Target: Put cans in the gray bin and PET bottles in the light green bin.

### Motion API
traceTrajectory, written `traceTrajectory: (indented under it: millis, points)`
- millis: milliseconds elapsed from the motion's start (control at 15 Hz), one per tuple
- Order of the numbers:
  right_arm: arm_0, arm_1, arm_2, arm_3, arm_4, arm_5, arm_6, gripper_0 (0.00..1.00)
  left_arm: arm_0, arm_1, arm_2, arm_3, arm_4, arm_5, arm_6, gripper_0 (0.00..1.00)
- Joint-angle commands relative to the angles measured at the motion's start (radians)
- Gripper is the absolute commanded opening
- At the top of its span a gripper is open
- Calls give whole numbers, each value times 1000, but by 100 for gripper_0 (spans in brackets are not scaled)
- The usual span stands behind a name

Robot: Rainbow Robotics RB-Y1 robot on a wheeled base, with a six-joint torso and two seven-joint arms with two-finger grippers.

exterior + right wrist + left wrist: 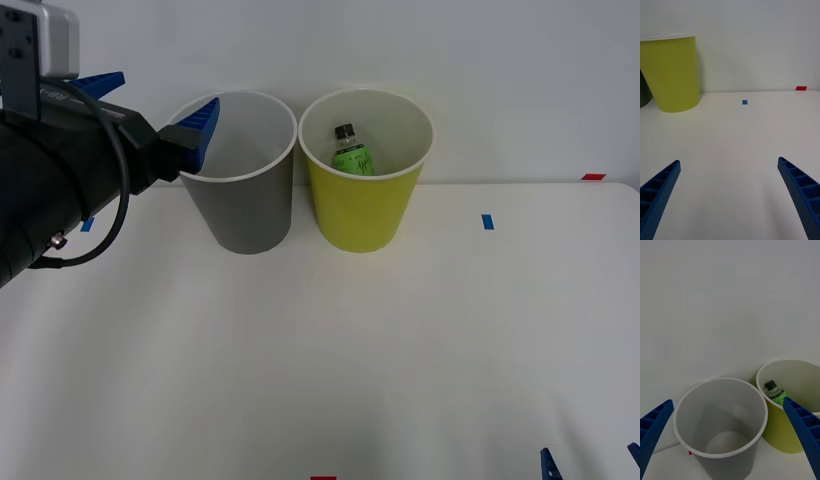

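Observation:
The gray bin (240,205) stands at the back of the table with the light green bin (365,205) touching it on its right. A PET bottle (352,152) with a green label and black cap leans inside the light green bin. My left gripper (155,105) hangs open in the air just left of the gray bin's rim, holding nothing. In the left wrist view the gray bin (720,423) shows a pale inside, and the bottle (774,393) rests in the green bin (790,427). My right gripper (590,458) waits open low at the front right.
Small blue tape marks (487,221) and a red mark (593,177) lie on the white table (350,360). A white wall stands close behind the bins. In the right wrist view the green bin (672,73) is far off across open tabletop.

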Motion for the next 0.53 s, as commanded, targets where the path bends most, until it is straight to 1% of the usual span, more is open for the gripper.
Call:
traceTrajectory:
  millis: [67, 133, 333, 533]
  points:
    - [0, 0, 0, 0, 0, 0, 0, 90, 166, 46, -3, -4, 14, -173, 1, 100]
    - [0, 0, 0, 0, 0, 0, 0, 90, 204, 55, 8, -4, 25, -182, 4, 100]
    - [0, 0, 0, 0, 0, 0, 0, 90, 268, 55, 91, -4, 129, -182, -1, 100]
    - [0, 0, 0, 0, 0, 0, 0, 90, 345, 53, 125, -4, 149, -202, -6, 100]
